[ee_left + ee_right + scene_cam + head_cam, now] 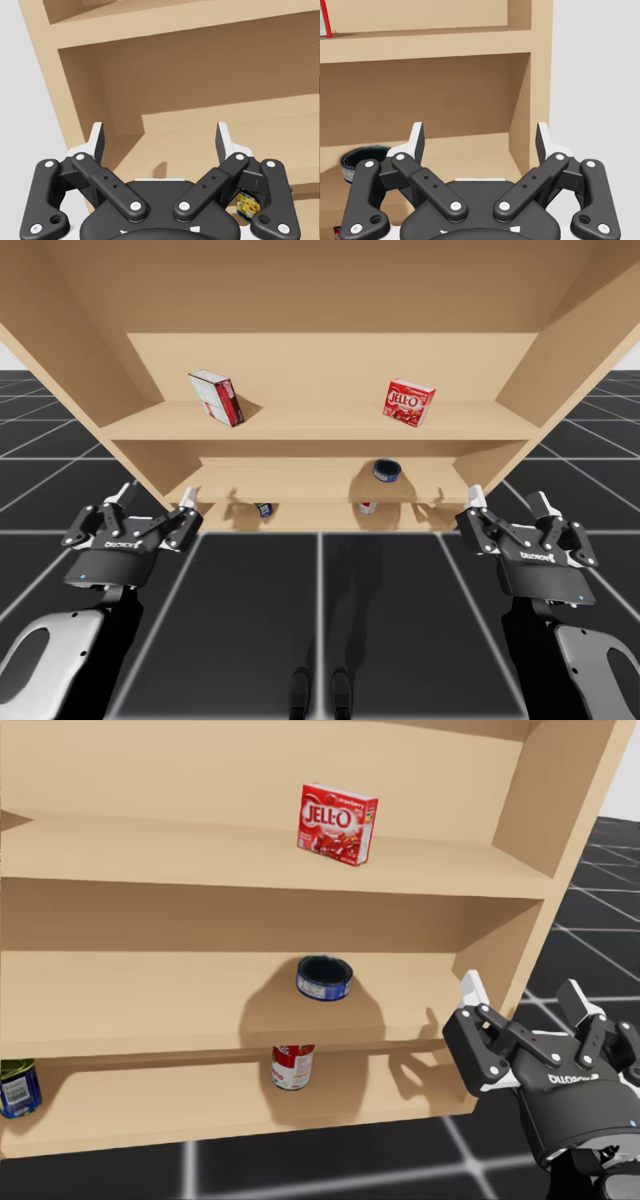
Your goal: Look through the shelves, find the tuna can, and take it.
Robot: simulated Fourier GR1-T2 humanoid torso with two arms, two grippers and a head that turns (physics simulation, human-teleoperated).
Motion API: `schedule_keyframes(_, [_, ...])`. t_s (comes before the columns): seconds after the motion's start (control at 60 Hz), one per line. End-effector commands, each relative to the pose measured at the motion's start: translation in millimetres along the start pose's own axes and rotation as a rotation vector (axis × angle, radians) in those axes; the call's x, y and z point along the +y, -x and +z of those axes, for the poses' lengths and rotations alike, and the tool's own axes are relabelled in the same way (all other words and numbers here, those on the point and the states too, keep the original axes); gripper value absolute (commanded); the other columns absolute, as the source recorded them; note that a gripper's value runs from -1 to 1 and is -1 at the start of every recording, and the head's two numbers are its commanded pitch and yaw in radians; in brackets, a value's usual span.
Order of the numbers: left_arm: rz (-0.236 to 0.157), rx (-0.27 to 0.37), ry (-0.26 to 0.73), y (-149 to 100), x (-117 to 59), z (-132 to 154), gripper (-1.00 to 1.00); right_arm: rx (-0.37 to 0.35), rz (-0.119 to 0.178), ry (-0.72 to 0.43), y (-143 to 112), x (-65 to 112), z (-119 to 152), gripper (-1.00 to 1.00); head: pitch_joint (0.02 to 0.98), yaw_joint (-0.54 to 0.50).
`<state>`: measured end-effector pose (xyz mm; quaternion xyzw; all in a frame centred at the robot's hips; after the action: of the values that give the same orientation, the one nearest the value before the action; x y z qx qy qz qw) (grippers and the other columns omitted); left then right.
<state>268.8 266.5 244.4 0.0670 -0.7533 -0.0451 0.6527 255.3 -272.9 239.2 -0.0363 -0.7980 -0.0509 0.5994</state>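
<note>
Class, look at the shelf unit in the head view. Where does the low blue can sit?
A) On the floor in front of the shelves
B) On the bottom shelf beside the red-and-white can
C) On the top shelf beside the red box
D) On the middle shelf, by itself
D: the low blue can stands alone on the middle shelf, with the red box one shelf above it and the red-and-white can one shelf below.

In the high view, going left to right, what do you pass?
My left gripper, white and red box, small dark can, red and white can, red box, my right gripper. The flat blue can is left out: it overlaps two of these.
</note>
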Motion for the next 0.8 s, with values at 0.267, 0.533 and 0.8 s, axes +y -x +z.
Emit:
schedule_keyframes(0.267, [0.001, 0.008, -0.006, 1.2, -0.5, 0.3, -1.0, 0.045, -0.024, -0.1, -21.0, 17.6, 8.5, -1.0, 0.541, -0.26])
schedule_keyframes(0.533, [0.004, 0.011, -0.013, 1.2, 1.6, 0.2, -1.0, 0.193, -0.026, -0.28, -23.8, 44.2, 1.9, -1.0, 0.541, -0.26])
schedule_keyframes(0.8, [0.002, 0.013, -0.013, 1.3, 3.2, -0.5, -1.0, 0.248, 0.035, -0.345, -10.9, 67.8, -17.5, -1.0, 0.541, -0.26])
